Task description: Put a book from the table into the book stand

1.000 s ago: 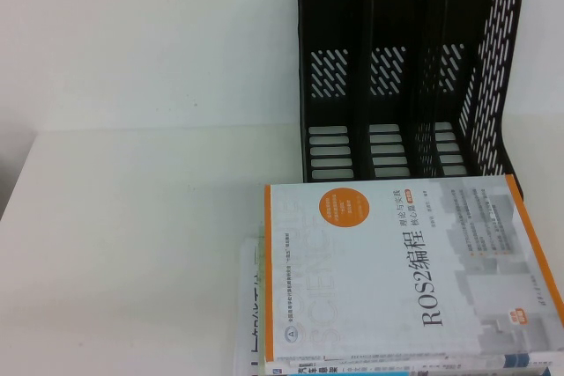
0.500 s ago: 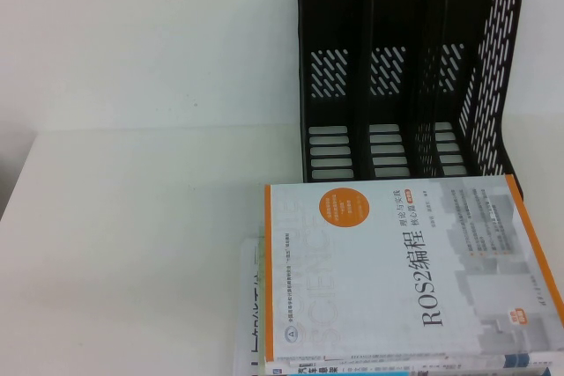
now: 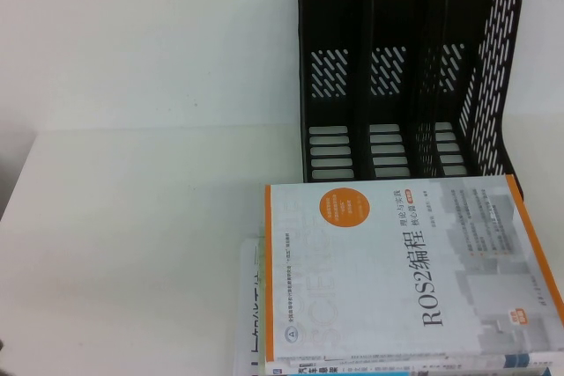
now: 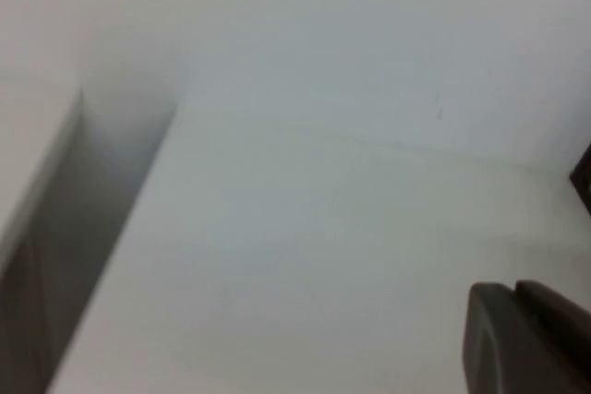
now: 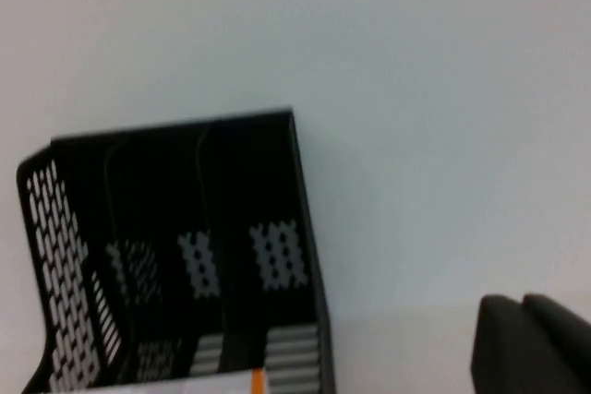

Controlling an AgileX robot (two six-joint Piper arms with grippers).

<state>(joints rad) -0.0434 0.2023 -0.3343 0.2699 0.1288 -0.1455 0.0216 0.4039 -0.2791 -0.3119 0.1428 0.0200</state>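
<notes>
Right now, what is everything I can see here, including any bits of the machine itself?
Book stand: one, black, three upright compartments with slotted walls, at the far right of the table, all compartments without books.
ROS2 book: one, white cover with orange edge, lying flat on top of the pile, near right, just in front of the stand.
Other books: at least two, pale covers, under the ROS2 book, sticking out on its left and near edges; exact number cannot be told.
Table: one, white, under everything.
Left pincer: one dark part at the edge of the left wrist view, over bare table.
Right pincer: one dark part at the edge of the right wrist view, facing the stand.
</notes>
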